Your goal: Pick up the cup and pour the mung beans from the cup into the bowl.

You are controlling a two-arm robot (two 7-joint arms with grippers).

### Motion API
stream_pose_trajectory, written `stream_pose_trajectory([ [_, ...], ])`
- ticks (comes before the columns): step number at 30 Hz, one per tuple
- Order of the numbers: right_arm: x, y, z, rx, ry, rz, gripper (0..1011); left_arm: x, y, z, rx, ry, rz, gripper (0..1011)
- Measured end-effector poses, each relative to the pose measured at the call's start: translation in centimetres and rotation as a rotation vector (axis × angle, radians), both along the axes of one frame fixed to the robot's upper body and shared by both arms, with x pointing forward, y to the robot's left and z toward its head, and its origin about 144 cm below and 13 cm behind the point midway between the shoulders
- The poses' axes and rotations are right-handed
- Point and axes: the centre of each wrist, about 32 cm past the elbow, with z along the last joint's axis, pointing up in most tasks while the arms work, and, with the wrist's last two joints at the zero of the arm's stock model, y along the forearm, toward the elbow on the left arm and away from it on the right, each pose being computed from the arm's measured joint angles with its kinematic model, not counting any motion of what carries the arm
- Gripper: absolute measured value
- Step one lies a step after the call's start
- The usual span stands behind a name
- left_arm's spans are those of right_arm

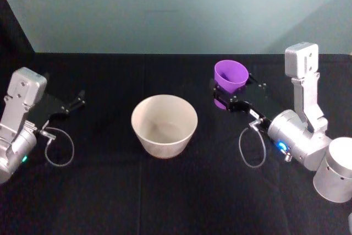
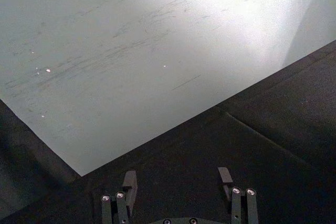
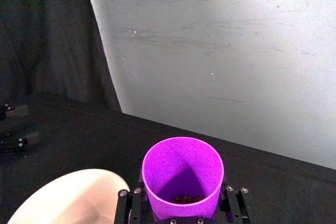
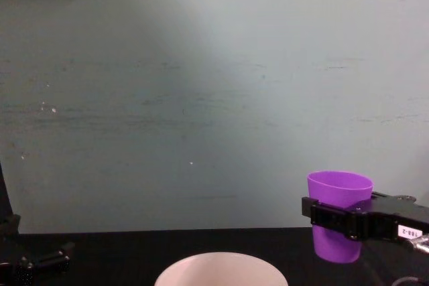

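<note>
Hidden/cut off: cup (image 1: pixel 231 74) is partly covered by R claw (image 1: pixel 234 89) in head view, but its lower end shows below the finger; the base is off the surface (image 1: pixel 165 202). Mung beans (image 3: pixel 184 199) show as a small dark patch at cup bottom in R wrist view, partly behind the near rim; amt unclear. Bowl (image 1: pixel 164 136) is whole in head view. In chest view bowl (image 4: pixel 221 269) is cut by the frame's lower edge, and in R wrist view bowl (image 3: pixel 68 195) is cut at the corner.

R claw is closed round the cup wall below the rim, one finger each side. Cup upright, mouth up, approx 2 o'clock from bowl, near but not touching. In chest view cup (image 4: pixel 338 189) has R claw (image 4: pixel 335 216) across its mid.

L claw (image 1: pixel 77 102) is at 9 o'clock from bowl, well apart, fingers spread wide, holding nothing; same in L wrist view, L claw (image 2: pixel 177 182).

Room: open black surface all round the bowl, widest at 6 o'clock. There's a gap between bowl and cup. Back edge of the surface meets a pale wall (image 1: pixel 165 9) at 12 o'clock, just behind the cup.
</note>
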Motion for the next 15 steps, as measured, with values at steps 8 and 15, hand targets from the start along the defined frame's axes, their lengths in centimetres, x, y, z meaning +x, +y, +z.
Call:
stream_pose_trajectory([
  [8, 0.0, 0.0, 0.0, 0.0, 0.0, 0.0, 723, 0.0, 0.0, 0.0, 0.0, 0.0, 0.0, 1000],
  [15, 0.0, 0.0, 0.0, 0.0, 0.0, 0.0, 722, 0.0, 0.0, 0.0, 0.0, 0.0, 0.0, 1000],
])
